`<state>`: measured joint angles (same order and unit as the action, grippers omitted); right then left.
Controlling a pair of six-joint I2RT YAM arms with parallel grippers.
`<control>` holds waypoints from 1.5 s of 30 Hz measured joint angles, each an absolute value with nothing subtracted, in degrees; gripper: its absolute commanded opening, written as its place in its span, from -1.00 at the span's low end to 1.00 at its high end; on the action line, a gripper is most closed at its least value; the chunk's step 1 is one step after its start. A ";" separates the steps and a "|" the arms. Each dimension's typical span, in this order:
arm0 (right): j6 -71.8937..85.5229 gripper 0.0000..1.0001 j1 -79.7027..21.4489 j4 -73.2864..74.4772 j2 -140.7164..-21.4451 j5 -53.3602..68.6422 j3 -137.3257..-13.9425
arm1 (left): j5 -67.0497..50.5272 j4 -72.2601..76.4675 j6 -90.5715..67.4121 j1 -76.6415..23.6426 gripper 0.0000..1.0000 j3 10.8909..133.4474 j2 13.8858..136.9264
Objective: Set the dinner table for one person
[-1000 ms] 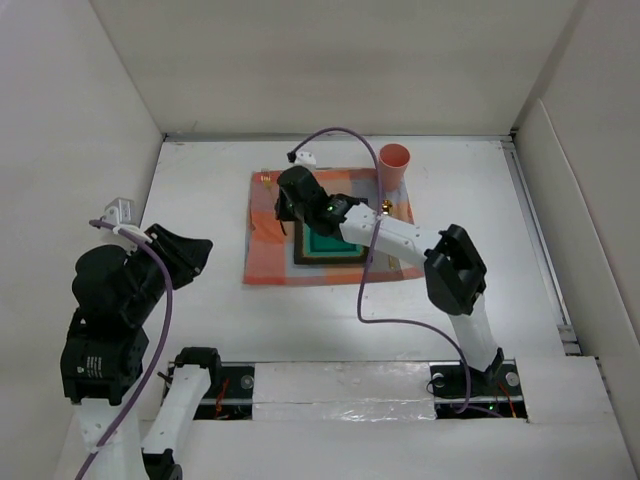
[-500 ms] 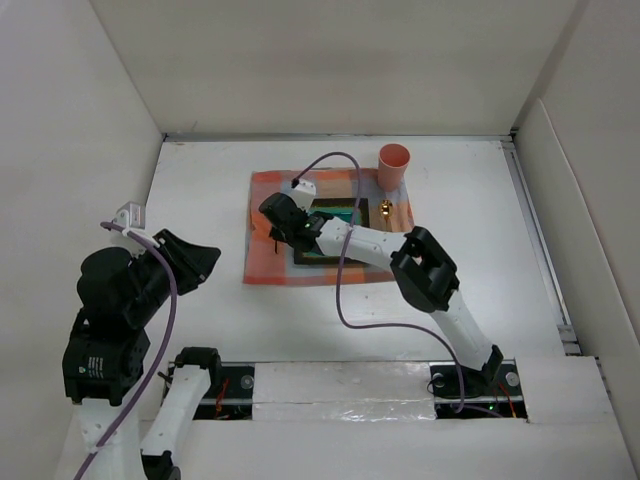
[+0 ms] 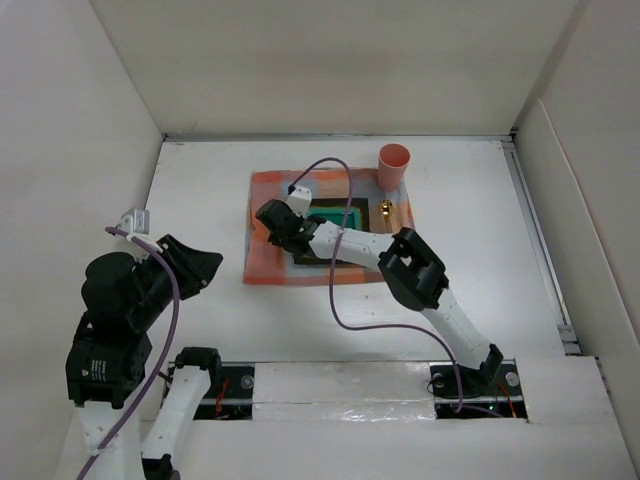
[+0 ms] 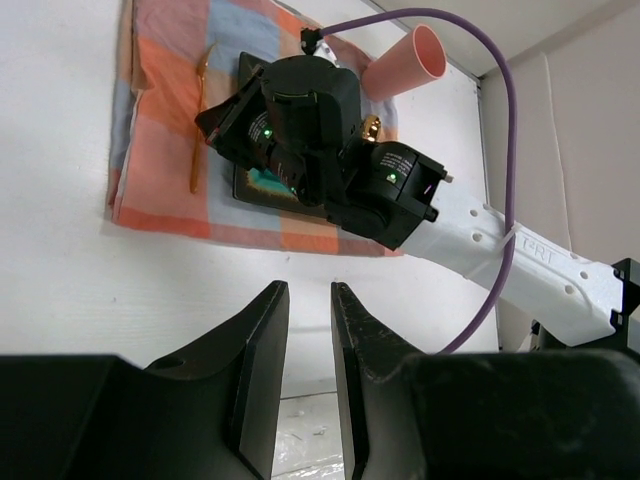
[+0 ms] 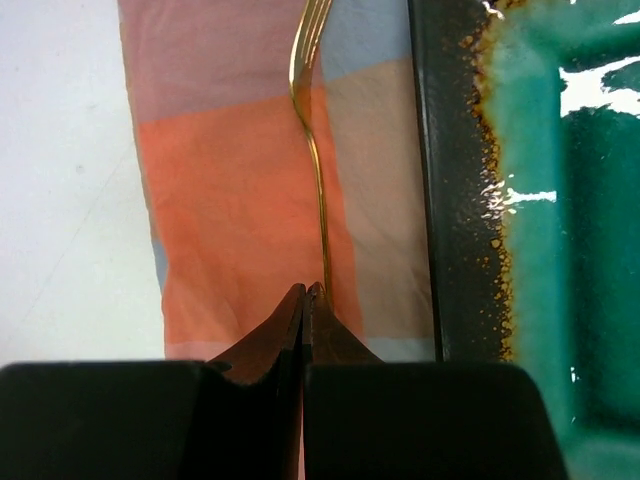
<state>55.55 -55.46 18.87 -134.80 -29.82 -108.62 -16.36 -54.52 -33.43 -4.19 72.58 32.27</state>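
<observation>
The white dinner table carries an orange-and-grey checked mat with a square green plate on it. My right gripper is shut on the handle end of a gold fork. The fork lies lengthwise on the mat's left strip, beside the plate's dark rim. In the left wrist view the fork sits left of the right wrist head. My left gripper is open and empty, raised over bare table near the left front.
A pink cup stands at the mat's far right corner. A small gold utensil lies right of the plate, partly hidden. White walls enclose the table on the left, back and right. A purple cable loops over the mat's front edge.
My right arm has lowered over the mat's left strip. My left arm has drifted slightly down and to the right.
</observation>
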 measured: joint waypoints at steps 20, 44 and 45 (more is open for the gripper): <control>42.26 -0.36 -53.65 14.35 -125.78 -23.07 -97.34 | -14.96 -54.39 -33.45 -4.19 -0.51 71.68 32.27; 32.38 1.00 -28.32 32.10 -43.20 -26.61 -67.57 | 7.94 -30.89 -28.05 -4.40 -0.21 78.70 60.80; 32.27 1.00 -25.19 32.18 -43.27 -26.50 -67.57 | 9.74 -30.17 -26.65 -4.40 -0.16 78.41 62.96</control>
